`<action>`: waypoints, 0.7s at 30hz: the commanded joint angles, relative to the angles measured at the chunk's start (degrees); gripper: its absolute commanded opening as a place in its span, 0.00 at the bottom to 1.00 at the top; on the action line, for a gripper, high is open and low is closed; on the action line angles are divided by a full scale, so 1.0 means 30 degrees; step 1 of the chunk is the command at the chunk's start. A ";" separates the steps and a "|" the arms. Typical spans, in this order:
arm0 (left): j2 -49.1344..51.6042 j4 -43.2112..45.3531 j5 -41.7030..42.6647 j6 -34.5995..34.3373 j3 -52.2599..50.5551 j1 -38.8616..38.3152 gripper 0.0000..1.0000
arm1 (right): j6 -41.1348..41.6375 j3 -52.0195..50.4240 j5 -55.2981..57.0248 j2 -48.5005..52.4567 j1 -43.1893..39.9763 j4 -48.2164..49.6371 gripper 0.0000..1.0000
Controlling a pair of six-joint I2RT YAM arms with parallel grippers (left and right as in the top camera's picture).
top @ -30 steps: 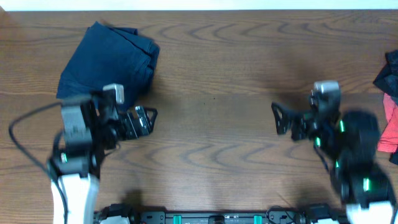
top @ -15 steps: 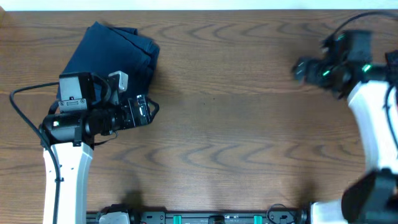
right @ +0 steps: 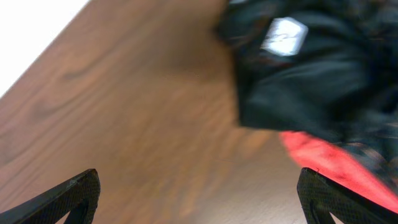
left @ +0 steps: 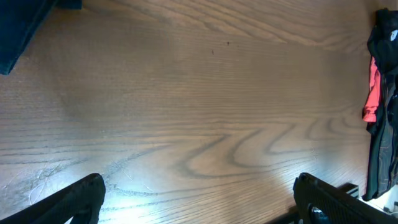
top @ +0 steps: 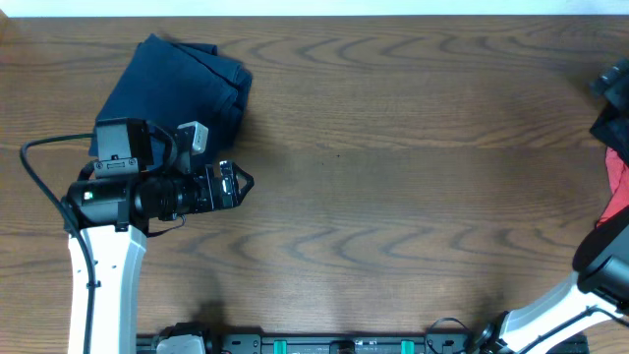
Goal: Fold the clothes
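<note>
Overhead, the risk was a mixed grab: the bunched black fabric jersey (top: 607, 128) lay against the crumpled red garment (top: 617, 192), so one pinch could lift both. The left gripper (top: 236, 184) stood spread and empty, well apart from the red garment. In the left wrist view, the jersey touched the red garment. In the blurred right wrist view, the right gripper (right: 199, 186), jaws wide and empty, hovered near the red garment, the jersey just beyond it.

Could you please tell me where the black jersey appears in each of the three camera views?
Overhead: the black jersey lies at the right edge, in the upper half.
Left wrist: it is at the far right edge, running down the picture.
Right wrist: it is in the upper right, blurred.
Shared landmark: the red garment right beside it, in all three views.
</note>
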 commanded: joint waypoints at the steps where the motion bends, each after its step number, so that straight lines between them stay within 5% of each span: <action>1: -0.0138 -0.0095 0.0270 0.0459 0.0379 -0.0481 0.98 | 0.0270 0.0306 0.2433 0.1326 -0.1253 -0.0044 0.99; 13: -0.0044 0.0015 -0.2586 0.0459 0.0379 -0.4415 0.98 | 0.0277 0.0306 -0.0211 0.4495 -0.4787 0.1610 0.96; 21: 0.0583 0.0663 -0.3271 0.0459 0.0350 -0.5996 0.98 | 0.0481 0.0299 -0.2827 0.5581 -0.4845 0.3089 0.68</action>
